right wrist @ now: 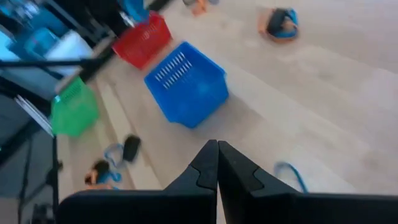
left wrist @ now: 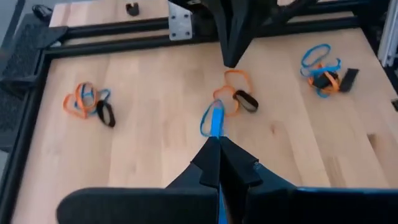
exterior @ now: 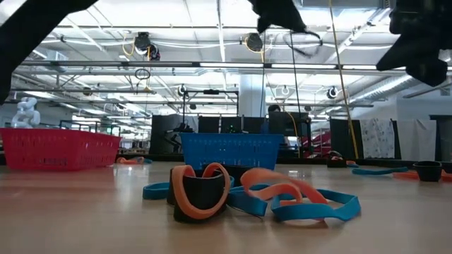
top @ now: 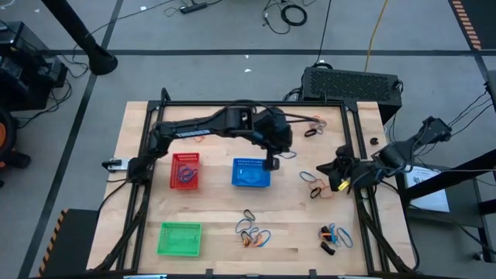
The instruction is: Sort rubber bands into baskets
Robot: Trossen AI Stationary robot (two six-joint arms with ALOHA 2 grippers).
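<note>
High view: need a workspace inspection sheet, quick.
Surface: pale wooden table top, black frame rails.
Job's things: red mesh basket holds bands; blue mesh basket mid-table; green mesh basket at the front; loose blue, orange and black rubber bands in clusters.
Clutter: small black piece on the table's right side, outside the rails.
Grippers: left gripper shut on a blue rubber band, by the blue basket; right gripper shut, empty, table's right side.
Cables: black cables, yellow cable on floor.
Surroundings: black box behind table.

3 baskets and loose rubber bands on the wooden table.
The red basket [top: 185, 170] and blue basket [top: 251, 173] sit mid-table, side by side; the green basket [top: 180, 238] lies near the front-left corner. Blue, orange and black rubber bands [top: 253, 232] lie in clusters along the front edge and right side.
</note>
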